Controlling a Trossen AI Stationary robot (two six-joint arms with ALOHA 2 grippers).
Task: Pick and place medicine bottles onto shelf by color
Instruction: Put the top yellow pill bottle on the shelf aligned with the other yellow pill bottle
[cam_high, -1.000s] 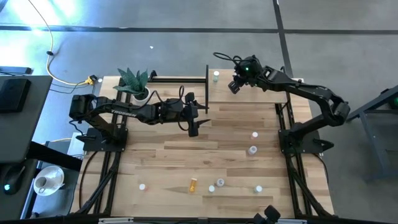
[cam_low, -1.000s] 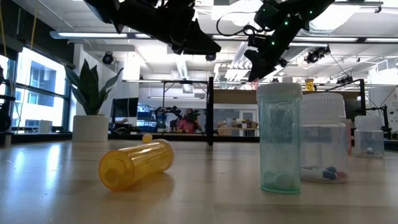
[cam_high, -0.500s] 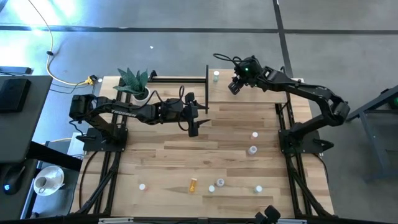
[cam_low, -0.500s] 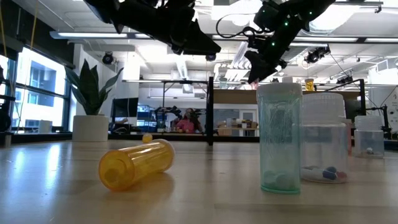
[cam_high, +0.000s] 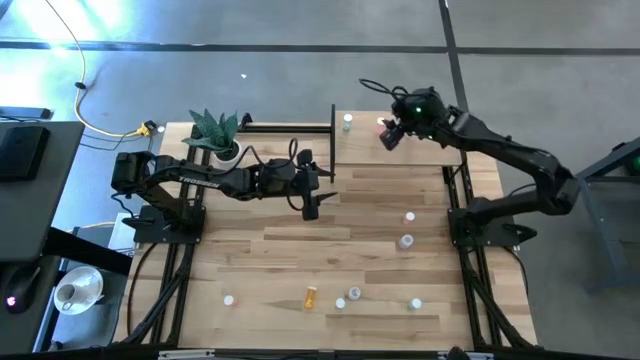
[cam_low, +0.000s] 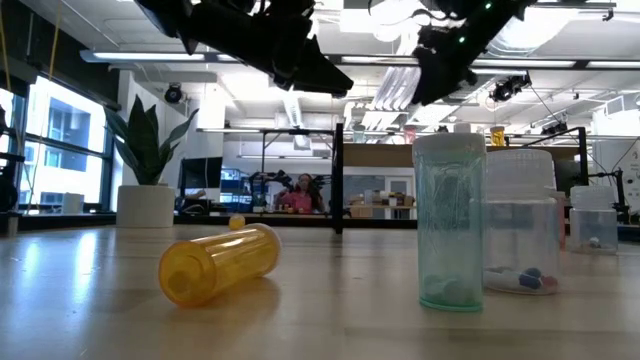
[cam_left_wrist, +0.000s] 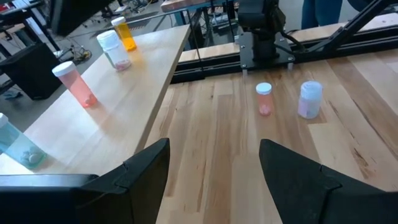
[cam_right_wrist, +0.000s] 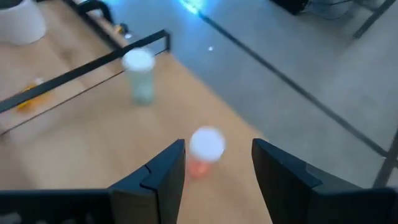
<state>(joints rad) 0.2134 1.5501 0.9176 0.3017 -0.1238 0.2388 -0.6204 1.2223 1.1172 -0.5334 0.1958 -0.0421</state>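
You had almost nothing to read here. The left arm (cam_high: 195, 180) carried pale lettering along its link in the high view, too small to make out. The bottles (cam_left_wrist: 264, 98) on the tabletop (cam_left_wrist: 249, 155) and those on the shelf (cam_left_wrist: 118, 93) showed no legible labels in either wrist view. In the low view, the orange bottle (cam_low: 218, 262) and the teal bottle (cam_low: 449, 222) bore no print you could read, and nothing in the room behind was legible.
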